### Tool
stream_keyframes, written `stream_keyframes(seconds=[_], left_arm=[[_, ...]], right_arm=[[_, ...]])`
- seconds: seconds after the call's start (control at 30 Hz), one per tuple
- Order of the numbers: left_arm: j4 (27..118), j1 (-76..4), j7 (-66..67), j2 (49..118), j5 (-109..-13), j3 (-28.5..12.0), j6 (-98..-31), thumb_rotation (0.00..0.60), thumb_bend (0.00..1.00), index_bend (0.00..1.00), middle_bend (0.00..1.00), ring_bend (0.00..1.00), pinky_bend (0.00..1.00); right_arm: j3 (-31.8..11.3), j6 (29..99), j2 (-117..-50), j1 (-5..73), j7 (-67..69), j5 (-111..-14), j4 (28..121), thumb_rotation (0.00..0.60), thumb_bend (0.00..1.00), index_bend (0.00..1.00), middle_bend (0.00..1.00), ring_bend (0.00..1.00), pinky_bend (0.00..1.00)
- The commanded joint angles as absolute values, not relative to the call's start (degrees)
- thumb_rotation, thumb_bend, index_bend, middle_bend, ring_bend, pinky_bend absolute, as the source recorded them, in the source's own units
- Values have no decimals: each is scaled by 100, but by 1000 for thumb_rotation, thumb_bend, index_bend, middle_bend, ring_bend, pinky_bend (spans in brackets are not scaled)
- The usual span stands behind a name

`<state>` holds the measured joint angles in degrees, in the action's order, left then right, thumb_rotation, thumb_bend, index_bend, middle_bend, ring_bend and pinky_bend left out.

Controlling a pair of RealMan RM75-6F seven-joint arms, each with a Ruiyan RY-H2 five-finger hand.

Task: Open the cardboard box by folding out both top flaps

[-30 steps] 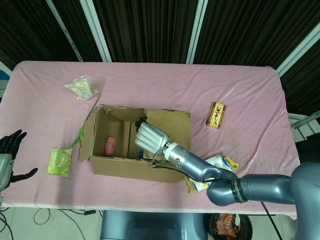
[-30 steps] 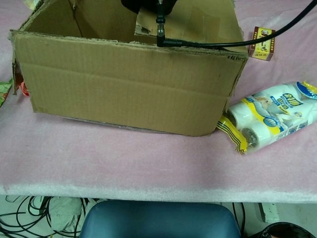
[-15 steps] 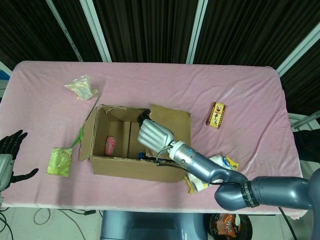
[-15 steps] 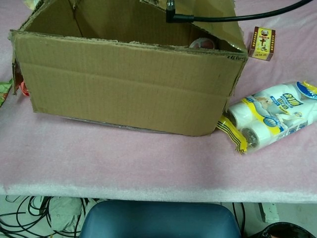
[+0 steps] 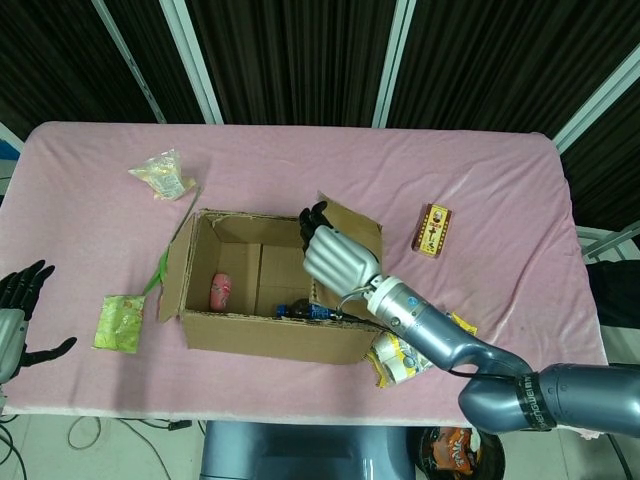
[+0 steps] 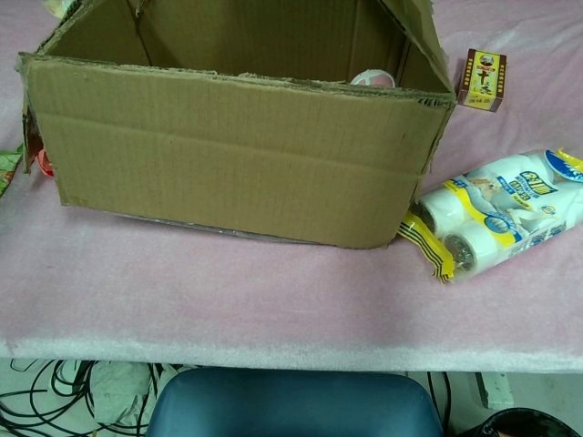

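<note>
both hands showed: the right hand [image 5: 338, 258] pressed curled fingers against the cardboard box's [image 5: 270, 334] right flap [image 5: 352, 226]; the left hand [image 5: 20, 310] hung spread, empty.

A test lab, by my screens.
I see a pink-clothed table [image 5: 500, 180], dark slatted panels [image 5: 290, 60] behind, loose cables [image 6: 55, 401] on the floor.

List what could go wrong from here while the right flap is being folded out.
The right robot hand is pressing the half-raised right flap; if it slips off, the flap may spring back over the cardboard box. Pushing sideways could slide the light box into the tissue pack lying against its corner. The left robot hand sits far off at the table's edge, so nothing braces the box.
</note>
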<state>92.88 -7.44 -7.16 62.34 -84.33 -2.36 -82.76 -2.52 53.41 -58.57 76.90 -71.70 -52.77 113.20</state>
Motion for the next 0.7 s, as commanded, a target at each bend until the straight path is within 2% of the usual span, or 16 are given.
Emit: stream_keyframes(seconds=[0.03,0.7], left_arm=[[9288,-741,-704,6234,-8436,-235,-8277,600,121,0,0,0,7],[9247,-717,-707,6242,-8535,-233,-8330,600,121,0,0,0,7]], right_arm=[[-227,5402,-5718,7656,-7203,-5328,11436,600,634,413,297,179,264],[-112,5331,-4934,7590,-7395,-5388,12037,600,589,405,285,172,260]])
